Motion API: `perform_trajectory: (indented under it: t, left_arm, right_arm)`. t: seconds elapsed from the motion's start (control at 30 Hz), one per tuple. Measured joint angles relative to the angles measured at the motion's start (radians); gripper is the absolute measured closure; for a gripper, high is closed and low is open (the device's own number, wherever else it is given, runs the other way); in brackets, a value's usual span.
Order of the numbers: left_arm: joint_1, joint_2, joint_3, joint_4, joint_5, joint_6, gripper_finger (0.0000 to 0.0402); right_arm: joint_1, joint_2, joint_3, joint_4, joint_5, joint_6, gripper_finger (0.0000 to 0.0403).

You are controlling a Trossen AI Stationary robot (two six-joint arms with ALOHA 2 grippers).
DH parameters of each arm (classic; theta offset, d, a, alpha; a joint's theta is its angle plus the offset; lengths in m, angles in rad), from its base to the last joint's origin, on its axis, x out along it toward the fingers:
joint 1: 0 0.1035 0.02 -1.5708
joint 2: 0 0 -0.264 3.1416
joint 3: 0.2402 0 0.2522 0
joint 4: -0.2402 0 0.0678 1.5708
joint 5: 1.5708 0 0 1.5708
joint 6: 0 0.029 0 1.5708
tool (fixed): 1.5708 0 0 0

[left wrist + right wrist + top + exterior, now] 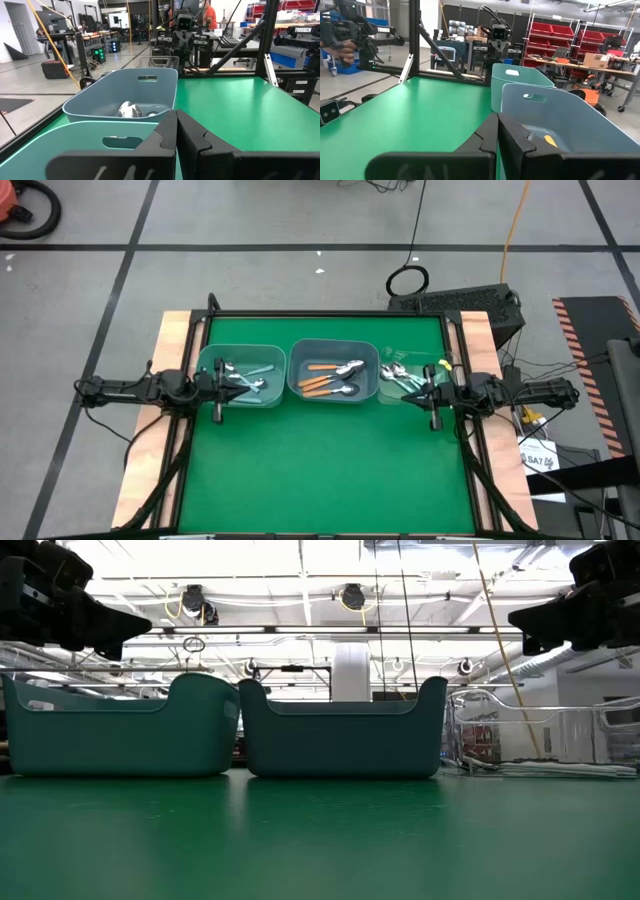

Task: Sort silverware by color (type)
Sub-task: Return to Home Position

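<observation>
Three bins stand in a row across the far half of the green table. The left bin [240, 375] holds spoons with light blue handles [248, 379]. Orange-handled spoons [322, 380] lie in the middle bin [333, 370], and light-blue-handled spoons [400, 383] in the right bin [408, 375]. My left gripper [218, 388] hangs shut and level above the left bin's outer end; in its wrist view [176, 131] nothing is between the fingers. Above the right bin's outer end my right gripper [432, 392] is likewise shut and bare [496, 134].
The near half of the green mat [320, 470] lies in front of the bins. Black frame posts [212, 305] stand at the table's far corners, with wooden strips [170, 340] along both sides. A small yellow thing [550, 140] lies in the right bin.
</observation>
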Motion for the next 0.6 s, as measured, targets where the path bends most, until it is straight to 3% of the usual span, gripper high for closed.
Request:
perform_trajectory:
  t: [0.6]
  left_arm:
    - [0.0,0.0,0.0,0.001,-0.015,0.02,0.0401]
  right_arm:
    - [0.0,0.0,0.0,0.017,0.0,0.0,0.0397]
